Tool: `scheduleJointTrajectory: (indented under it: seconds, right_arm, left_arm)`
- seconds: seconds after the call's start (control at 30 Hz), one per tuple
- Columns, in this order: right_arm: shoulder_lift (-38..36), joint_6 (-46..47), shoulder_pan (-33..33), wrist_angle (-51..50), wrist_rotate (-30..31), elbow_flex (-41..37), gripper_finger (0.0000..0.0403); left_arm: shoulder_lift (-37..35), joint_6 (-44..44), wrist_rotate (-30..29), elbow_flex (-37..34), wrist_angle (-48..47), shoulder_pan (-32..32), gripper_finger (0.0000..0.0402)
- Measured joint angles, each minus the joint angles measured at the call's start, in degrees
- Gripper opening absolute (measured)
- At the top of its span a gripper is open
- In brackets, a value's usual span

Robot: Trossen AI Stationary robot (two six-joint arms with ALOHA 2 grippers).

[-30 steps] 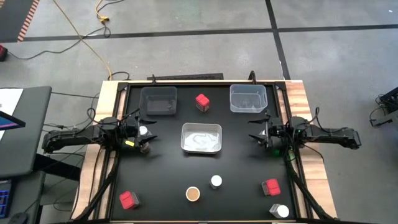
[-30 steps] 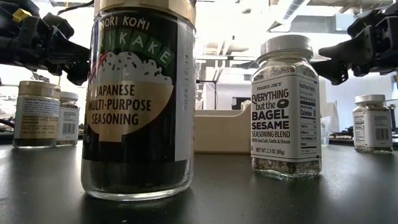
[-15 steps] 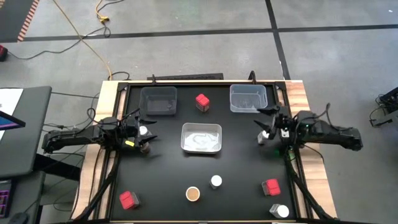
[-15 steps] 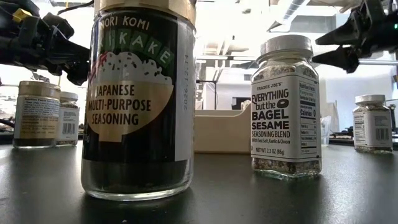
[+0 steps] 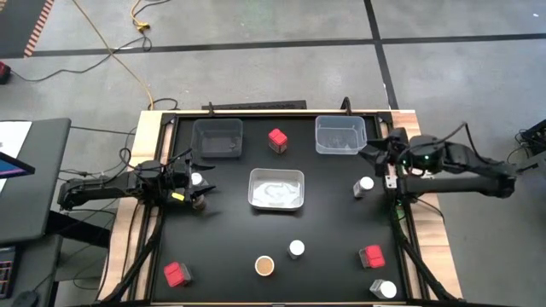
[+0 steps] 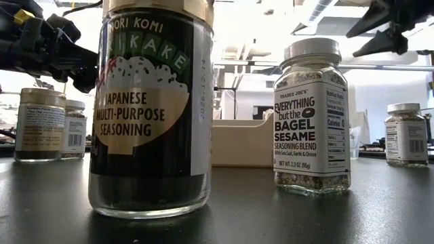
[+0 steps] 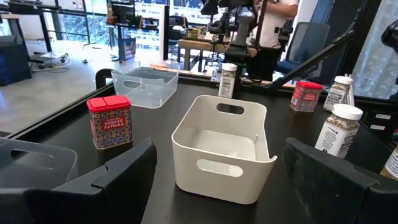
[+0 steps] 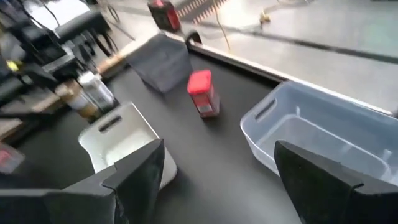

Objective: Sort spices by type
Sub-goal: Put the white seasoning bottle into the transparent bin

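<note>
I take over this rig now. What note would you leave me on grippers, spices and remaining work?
Left gripper: open, empty, at the table's left by a white-lidded jar and a brown-topped jar.
Right gripper: open, empty, beside the clear tray.
Done: nothing; clear tray, white bin and dark tray look empty.
To do: all sorting; the red containers and other jars stand loose.

2 dark arms (image 5: 102, 189), black cabling

Overhead, table-level, two wrist views
</note>
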Motion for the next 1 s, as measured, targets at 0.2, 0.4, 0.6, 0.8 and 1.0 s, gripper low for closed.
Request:
scheduleJointTrajectory:
  seconds: [0.2,0.4,0.6,0.8,1.0]
  right_arm:
    - [7.8,5.6,0.0,-10.3,-0.3,6.4,0.0330]
    - [11.8,3.4,0.0,-19.1,-3.8,8.6,0.0330]
    - [13.6,-6.0,0.8,-20.6,-9.5,8.6,0.0330]
    - [15.0,-15.4,2.0,-20.8,-10.0,8.6,0.0330]
    - [18.2,-23.0,2.5,-27.4,-12.9,8.6,0.0330]
  left_arm:
    - [0.0,0.0,0.0,0.0,0.0,0.0,0.0334]
    - [0.0,0.0,0.0,0.0,0.0,0.0,0.0334]
    - [0.0,0.0,0.0,0.0,0.0,0.0,0.0334]
    - [0.0,0.0,0.0,0.0,0.0,0.0,0.0334]
    - [0.0,0.0,0.0,0.0,0.0,0.0,0.0334]
